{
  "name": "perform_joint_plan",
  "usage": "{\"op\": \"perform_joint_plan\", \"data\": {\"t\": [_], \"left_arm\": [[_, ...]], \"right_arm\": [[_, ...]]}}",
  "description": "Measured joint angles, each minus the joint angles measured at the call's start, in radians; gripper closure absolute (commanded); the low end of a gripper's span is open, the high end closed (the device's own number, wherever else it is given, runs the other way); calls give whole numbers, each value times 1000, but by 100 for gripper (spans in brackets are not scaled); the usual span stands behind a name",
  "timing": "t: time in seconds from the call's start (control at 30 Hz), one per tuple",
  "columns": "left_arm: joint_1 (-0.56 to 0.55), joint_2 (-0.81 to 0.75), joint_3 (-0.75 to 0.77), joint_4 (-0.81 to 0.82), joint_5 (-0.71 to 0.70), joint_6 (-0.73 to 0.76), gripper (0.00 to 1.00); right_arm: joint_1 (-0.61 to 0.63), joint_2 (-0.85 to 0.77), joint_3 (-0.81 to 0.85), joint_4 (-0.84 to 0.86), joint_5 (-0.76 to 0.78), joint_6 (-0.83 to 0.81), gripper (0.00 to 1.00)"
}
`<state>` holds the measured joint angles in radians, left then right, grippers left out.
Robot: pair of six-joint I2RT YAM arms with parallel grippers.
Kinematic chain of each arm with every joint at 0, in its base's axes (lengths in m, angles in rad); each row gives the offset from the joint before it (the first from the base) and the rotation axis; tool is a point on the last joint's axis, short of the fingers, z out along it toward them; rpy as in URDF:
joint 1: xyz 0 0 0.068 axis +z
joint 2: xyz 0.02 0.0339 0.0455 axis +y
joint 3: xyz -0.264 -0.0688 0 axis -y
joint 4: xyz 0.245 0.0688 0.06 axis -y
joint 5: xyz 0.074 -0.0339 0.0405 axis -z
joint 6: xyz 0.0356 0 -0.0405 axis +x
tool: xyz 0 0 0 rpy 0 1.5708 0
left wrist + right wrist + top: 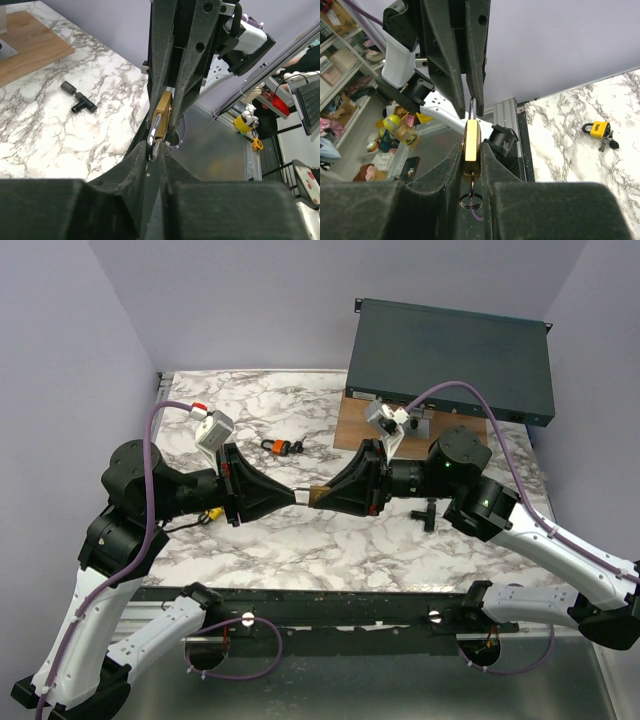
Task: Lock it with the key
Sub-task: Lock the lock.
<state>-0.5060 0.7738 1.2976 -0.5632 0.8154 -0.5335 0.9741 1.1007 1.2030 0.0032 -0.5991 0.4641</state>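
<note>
A brass padlock (471, 140) hangs in mid-air over the table's near part, and my right gripper (471, 150) is shut on its body. A key (471, 186) sits in the keyhole at its bottom end, with a split ring (470, 201) dangling between my right fingers. The steel shackle (154, 134) points at my left gripper (156, 152), whose jaws pinch its tip. In the top view the left gripper (297, 496) and right gripper (320, 494) meet tip to tip, with the padlock (316, 494) between them.
A second, orange-yellow padlock (277, 447) with keys lies on the marble table (300, 540) behind the grippers. A black T-shaped fitting (428, 513) lies right of centre. A wooden board (350, 430) and a dark flat case (450, 360) stand at the back right.
</note>
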Motion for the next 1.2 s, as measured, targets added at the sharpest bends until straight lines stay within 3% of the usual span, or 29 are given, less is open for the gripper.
{"op": "perform_joint_plan", "data": {"t": [0.1, 0.57, 1.2], "left_arm": [[0, -1, 0, 1, 0, 2, 100], [-26, -31, -29, 39, 3, -9, 100], [-140, -75, -66, 106, -113, -24, 100]], "right_arm": [[0, 0, 0, 0, 0, 0, 99], [2, 5, 2, 9, -42, 26, 99], [38, 31, 8, 45, -48, 84, 99]]}}
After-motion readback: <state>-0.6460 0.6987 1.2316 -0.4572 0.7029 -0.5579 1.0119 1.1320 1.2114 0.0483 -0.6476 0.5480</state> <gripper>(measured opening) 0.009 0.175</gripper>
